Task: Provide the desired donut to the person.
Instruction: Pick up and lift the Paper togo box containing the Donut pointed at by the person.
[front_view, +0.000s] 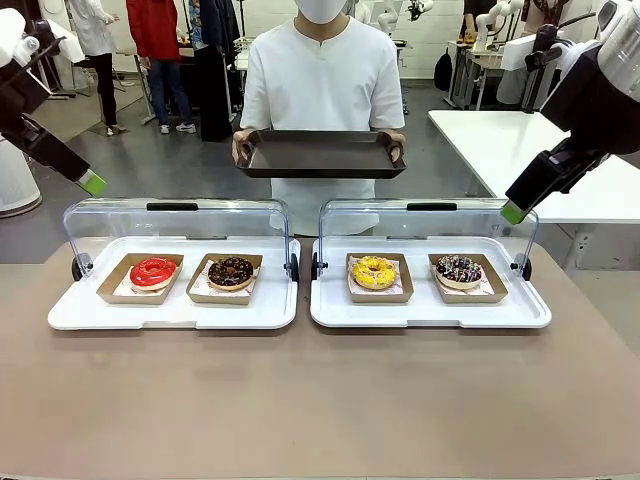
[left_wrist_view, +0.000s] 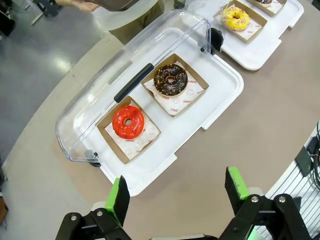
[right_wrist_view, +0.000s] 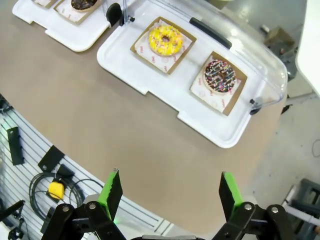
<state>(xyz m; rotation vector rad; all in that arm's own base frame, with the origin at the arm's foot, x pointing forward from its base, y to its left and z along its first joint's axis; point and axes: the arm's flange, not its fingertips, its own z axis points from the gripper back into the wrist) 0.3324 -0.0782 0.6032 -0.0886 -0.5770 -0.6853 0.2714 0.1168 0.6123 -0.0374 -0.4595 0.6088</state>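
Brown table (front_view: 320, 400): left white tray (front_view: 170, 315), lid raised, holds red donut (front_view: 153, 271), chocolate donut (front_view: 231, 271); right white tray (front_view: 330, 318) holds yellow donut (front_view: 374, 271), sprinkled donut (front_view: 459, 269). Person (front_view: 320, 80) beyond holds dark tray (front_view: 320, 155). Left gripper (left_wrist_view: 177, 192), right gripper (right_wrist_view: 170, 187): spread, empty.

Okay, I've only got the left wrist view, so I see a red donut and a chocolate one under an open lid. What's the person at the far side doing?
Observer: The person stands facing the table, holding a dark tray level in both hands; it looks empty.
Operator: And the other arm?
Observer: The right gripper is open and holds nothing, raised above the right side of the table.
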